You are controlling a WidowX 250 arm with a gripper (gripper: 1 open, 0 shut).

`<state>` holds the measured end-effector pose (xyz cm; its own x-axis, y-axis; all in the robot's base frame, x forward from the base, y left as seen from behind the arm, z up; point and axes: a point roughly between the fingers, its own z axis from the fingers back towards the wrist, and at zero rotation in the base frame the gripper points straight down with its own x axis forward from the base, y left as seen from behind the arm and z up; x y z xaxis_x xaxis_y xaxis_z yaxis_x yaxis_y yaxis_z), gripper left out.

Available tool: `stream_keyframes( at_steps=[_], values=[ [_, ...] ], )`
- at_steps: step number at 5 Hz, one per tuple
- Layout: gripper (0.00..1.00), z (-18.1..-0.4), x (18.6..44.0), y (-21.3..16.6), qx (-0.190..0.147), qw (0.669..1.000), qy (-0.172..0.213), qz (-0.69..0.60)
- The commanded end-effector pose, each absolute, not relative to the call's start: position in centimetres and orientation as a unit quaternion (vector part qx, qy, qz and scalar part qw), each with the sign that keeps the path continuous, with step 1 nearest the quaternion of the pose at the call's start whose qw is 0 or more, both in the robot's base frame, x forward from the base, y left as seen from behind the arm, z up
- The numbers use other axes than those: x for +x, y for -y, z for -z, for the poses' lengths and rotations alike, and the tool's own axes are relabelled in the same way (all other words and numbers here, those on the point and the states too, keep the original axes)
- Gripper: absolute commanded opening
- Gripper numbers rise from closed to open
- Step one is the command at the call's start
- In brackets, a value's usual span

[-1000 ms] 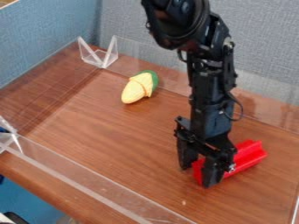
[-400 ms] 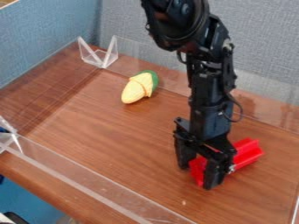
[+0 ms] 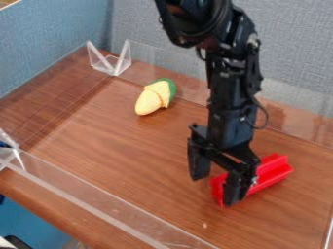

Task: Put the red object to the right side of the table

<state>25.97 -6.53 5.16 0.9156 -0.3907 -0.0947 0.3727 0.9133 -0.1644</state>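
Camera view, my only one, shows the gripper (image 3: 221, 180) pointing down with its jaws spread apart, one finger on the near side of the red object (image 3: 267, 175) and the rest of the hand over its left end. The block lies flat on the table (image 3: 92, 122) toward the right side, and I judge it released rather than held, though the fingers hide its left end, so I cannot tell whether a pad touches it. My main worry is the withdrawal: if I pull away sideways instead of straight up, a finger could catch the block and drag or spin it back toward the middle. A second risk is the clear acrylic wall (image 3: 306, 122) just behind and to the right of the block; it is hard to see, and a swing that way could clip it. Open room lies to the left, where bare wood stretches toward the corn toy (image 3: 156, 97), which sits well apart from the arm.
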Motion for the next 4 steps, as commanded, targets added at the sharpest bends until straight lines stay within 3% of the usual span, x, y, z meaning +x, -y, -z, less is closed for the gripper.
stream_keyframes(
  at_steps=[1,3,4],
  values=[
    [1.00,-9.2,26.9,6.2,-0.059,0.980,-0.011,0.189],
    [1.00,-16.4,26.9,4.4,-0.006,0.985,0.038,0.168],
    [1.00,-19.3,25.5,3.2,0.004,0.989,0.051,0.140]
  ],
)
